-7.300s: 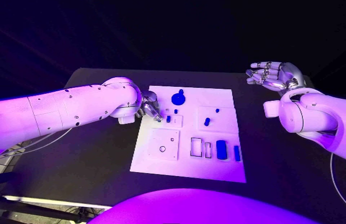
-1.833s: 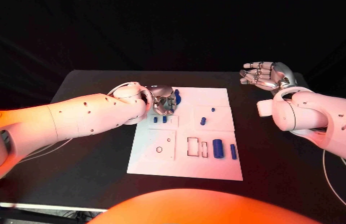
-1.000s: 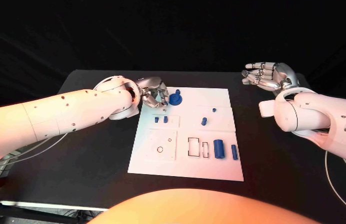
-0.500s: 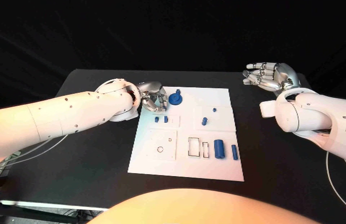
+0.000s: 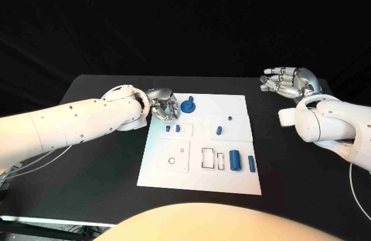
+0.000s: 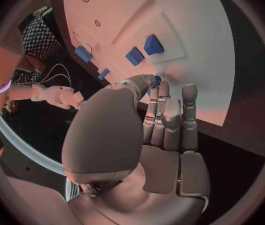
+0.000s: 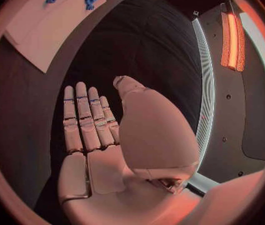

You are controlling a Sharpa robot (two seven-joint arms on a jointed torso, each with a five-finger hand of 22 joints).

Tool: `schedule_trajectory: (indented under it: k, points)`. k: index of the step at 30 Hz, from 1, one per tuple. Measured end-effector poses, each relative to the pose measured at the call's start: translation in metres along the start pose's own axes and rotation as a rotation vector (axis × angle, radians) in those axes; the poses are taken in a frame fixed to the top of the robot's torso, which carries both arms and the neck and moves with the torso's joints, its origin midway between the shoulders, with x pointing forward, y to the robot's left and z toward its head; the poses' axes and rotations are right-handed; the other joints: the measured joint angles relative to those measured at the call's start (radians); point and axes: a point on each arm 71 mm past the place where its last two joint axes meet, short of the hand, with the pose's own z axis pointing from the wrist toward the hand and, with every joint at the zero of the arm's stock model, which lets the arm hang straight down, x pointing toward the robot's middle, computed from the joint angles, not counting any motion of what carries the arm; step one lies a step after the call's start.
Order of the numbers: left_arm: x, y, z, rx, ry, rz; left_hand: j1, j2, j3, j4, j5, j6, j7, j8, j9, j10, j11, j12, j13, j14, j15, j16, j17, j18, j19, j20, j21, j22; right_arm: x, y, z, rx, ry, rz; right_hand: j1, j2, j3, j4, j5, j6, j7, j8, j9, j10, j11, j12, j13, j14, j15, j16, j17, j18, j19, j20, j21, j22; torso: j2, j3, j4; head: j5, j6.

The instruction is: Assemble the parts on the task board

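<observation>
Blue part (image 5: 189,108) just beside left hand's (image 5: 163,108) fingers (image 6: 160,96)

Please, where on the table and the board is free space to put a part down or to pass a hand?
Free: the black table left of the board, under the left arm; the table strip between the board and the right arm; the board's near edge. Crowded: the board's far left corner, where the left hand hangs beside the round blue part, and the slots with blue parts.

The white task board (image 5: 202,171) lies flat on the table. Small blue parts (image 5: 234,159) sit on it, a round one (image 5: 189,107) at the far end.
</observation>
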Motion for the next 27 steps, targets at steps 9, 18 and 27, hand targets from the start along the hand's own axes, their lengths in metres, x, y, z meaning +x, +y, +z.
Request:
schedule_trajectory:
  k: [9,18,27]
  points:
    - [0.0012,-0.0021,0.0013,0.004,0.006,0.003,0.0,0.0,0.0,0.0,0.0,0.0,0.0,0.0,0.0,0.0,0.0,0.0,0.0,0.0,0.0,0.0,-0.001,0.0,0.0,0.0,0.0,0.002,0.0002,0.0001,0.0,0.0,0.0,0.0,0.0,0.0,0.0,0.0,0.0,0.0,0.0,0.0,0.0,0.0,0.0,0.0,0.0,0.0,0.0,0.0,-0.001,0.0,0.0,0.0,0.0,0.0,0.0,0.0001,0.0004,0.0,0.0]
    - [0.0035,-0.0028,0.0036,0.004,0.016,0.005,0.0,0.0,0.0,0.0,0.0,0.004,-0.004,0.0,0.0,0.0,0.0,-0.005,0.0,0.0,0.0,0.0,-0.001,0.0,0.0,0.0,0.0,0.002,0.0002,0.0001,0.0001,0.0,0.001,0.0,0.0,0.0,0.0,0.0,0.0,0.0,0.0,0.0,0.0,0.0,0.0,0.0,0.0,0.0,0.0,0.0,-0.001,0.0,0.0,0.0,0.0,0.0,0.0,0.0,-0.0001,-0.001,0.0]
    - [0.0043,-0.0026,0.0058,-0.002,0.023,0.008,0.0,0.0,0.0,0.0,0.0,0.003,-0.004,0.0,0.002,0.003,-0.003,-0.005,0.0,0.0,0.0,0.0,-0.002,0.0,0.0,0.0,0.0,0.002,0.0004,0.0001,0.0002,0.0,0.001,0.0,0.0,0.0,0.0,0.0,0.0,0.0,0.0,0.0,0.0,0.0,0.0,0.0,0.0,0.0,0.0,0.0,-0.001,0.0,0.0,0.0,0.0,0.0,0.0,0.0002,0.0005,-0.003,0.0]
